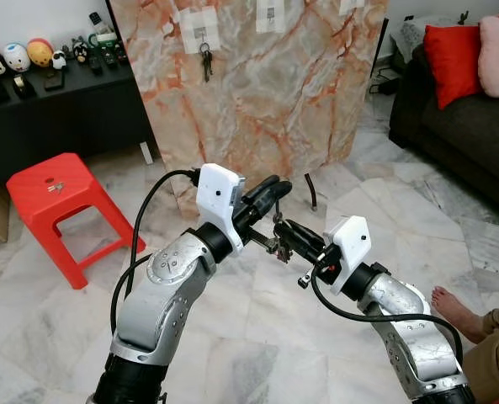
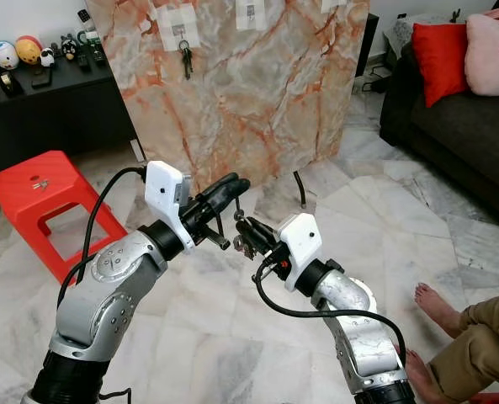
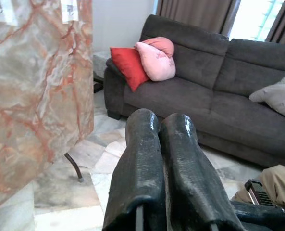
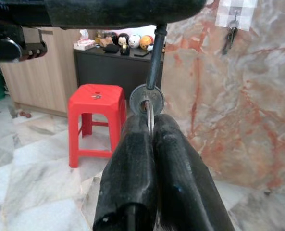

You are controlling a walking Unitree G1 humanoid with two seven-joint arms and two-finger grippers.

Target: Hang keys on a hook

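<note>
We see right gripper (image 4: pixel 149 126) clamped on keys (image 4: pixel 147 100); left gripper (image 1: pixel 270 192) closed on a key's shaft. Light, stiff, slippery metal; grip the ring.

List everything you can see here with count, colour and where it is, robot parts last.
Marble board: one, orange-grey, leaning ahead.
Hooks: three visible, on white pads, board top.
Hung keys: one bunch, dark, leftmost hook.
Stool: one, red, left floor.
Cabinet: one, black, far left, figurines on top.
Sofa: one, dark grey, right, with red and pink cushions.
Person's feet: two, lower right.
Keys: one set, silver, in right pincer.
Left pincer: black, shut, beside right.
</note>
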